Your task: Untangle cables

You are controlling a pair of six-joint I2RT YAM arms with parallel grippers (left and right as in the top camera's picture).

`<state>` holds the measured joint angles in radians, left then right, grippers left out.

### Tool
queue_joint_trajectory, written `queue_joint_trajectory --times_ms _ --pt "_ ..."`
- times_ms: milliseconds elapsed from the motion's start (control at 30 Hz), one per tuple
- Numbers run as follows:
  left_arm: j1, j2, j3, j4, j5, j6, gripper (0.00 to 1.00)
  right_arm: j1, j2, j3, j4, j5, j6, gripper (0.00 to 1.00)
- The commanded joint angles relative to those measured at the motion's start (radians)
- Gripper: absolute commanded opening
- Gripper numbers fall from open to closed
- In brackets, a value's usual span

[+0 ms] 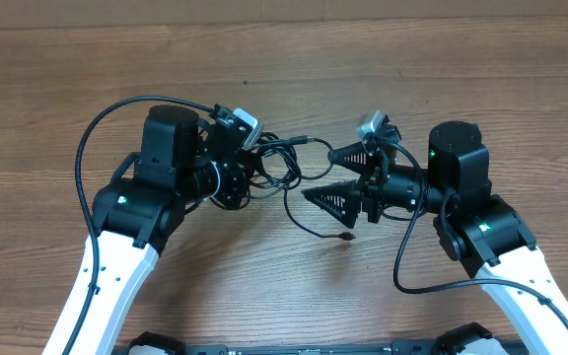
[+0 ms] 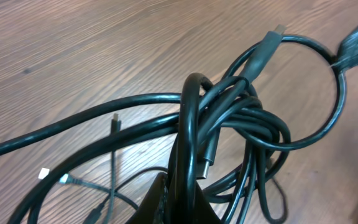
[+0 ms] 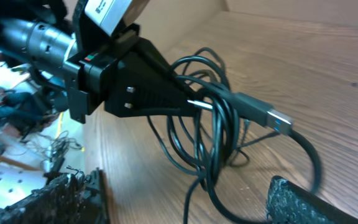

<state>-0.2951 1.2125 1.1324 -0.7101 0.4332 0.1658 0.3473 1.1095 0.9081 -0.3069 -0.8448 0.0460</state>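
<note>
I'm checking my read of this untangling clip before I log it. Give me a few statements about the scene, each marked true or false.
1. The left fingers are clamped on the cable bundle. True.
2. The right fingers are closed on a plug. False: they are spread open, not closed on anything.
3. A USB plug sticks out of the bundle. True.
4. The cables are white. False: they are black.
</note>
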Motion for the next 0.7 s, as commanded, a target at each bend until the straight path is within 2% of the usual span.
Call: queue_joint_trajectory --times_ms 0,133,200,667 --pt "-0.002 -0.013 0.017 0.019 0.139 0.022 0.04 -0.001 -0.015 0.017 0.004 -0.058 -0.022 0.91" --pt "-0.002 -0.013 0.017 0.019 0.191 0.021 0.04 -0.001 -0.015 0.017 0.002 -0.035 -0.029 0.82" --pt "-0.002 -0.013 0.017 0.018 0.196 0.021 0.04 -0.001 -0.015 0.017 -0.002 -0.007 -0.029 0.81" --pt "-0.002 -0.013 0.017 0.016 0.24 0.022 0.04 -0.001 -0.013 0.016 -0.141 0.359 -0.029 0.84"
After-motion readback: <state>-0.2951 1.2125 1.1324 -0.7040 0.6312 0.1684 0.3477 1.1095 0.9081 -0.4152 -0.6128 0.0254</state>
